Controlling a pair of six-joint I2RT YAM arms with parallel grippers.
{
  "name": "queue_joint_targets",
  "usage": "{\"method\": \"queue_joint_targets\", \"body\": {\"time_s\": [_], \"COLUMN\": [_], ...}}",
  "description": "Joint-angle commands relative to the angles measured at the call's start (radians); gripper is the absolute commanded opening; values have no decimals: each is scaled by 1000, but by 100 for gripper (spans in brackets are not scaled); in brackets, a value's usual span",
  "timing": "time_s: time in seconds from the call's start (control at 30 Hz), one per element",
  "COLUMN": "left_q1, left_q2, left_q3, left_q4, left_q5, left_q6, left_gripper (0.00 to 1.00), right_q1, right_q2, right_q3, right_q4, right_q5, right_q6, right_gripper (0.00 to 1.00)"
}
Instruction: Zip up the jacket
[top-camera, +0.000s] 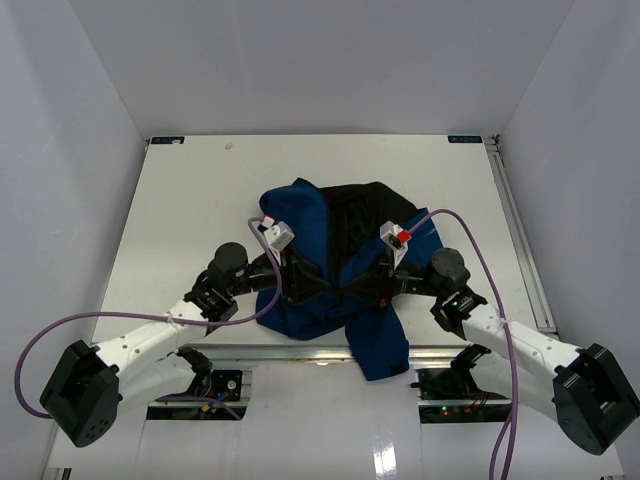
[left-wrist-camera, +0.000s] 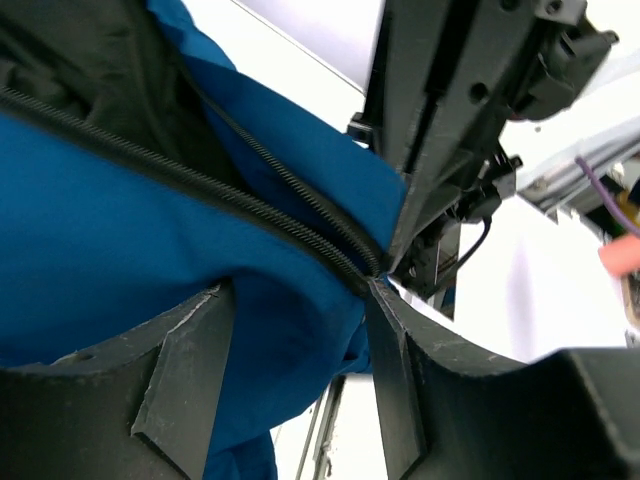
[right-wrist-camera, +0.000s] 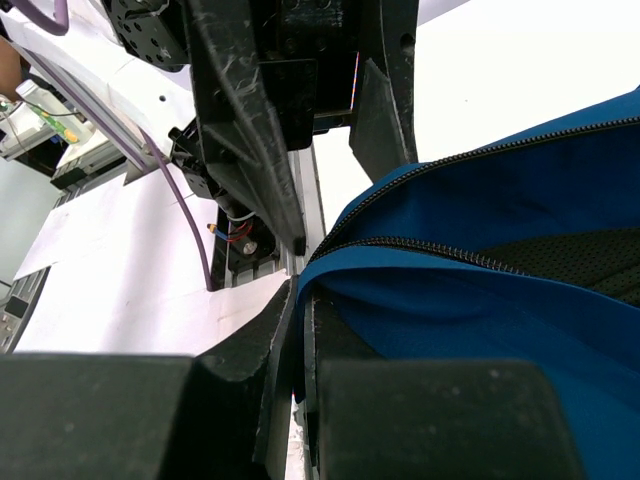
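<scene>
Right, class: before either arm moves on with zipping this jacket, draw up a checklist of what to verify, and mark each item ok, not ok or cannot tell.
1. The right gripper is shut on the jacket edge: ok.
2. The left gripper has its jaws apart and holds nothing: ok.
3. The two rows of zipper teeth converge at the right gripper's pinch: ok.
4. The slider is located: cannot tell; no view shows it.
5. The front is zipped: not ok; it lies open, with the black lining showing.
6. The jacket lies wholly on the table: not ok; a blue part hangs over the near edge.
</scene>
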Motion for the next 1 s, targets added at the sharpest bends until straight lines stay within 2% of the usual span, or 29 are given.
{"method": "queue_joint_targets", "body": {"time_s": [0.0,0.27,0.4,0.77,0.97], "left_q1": [60,89,89,80,45], "left_q2": [-60,-5,36,71,69], "left_q3": [-72,-195,-204,-192,-162], "left_q4": [88,446,528,520,412], "left_q5": [-20,168,193,182,140], "left_q6": [-136,-345,-385,-373,-294], "left_gripper": [64,60,60,62,62], "right_q1": [8,10,13,26,31], "right_q2": [-20,-17,-13,7,9], "right_q3": [5,8,6,10,11], "right_q4": [65,66,74,103,102], "right_q5": [-20,-20,-15,-7,-1], "right_q6": [0,1,3,13,8], "right_gripper": [8,8,8,8,8]}}
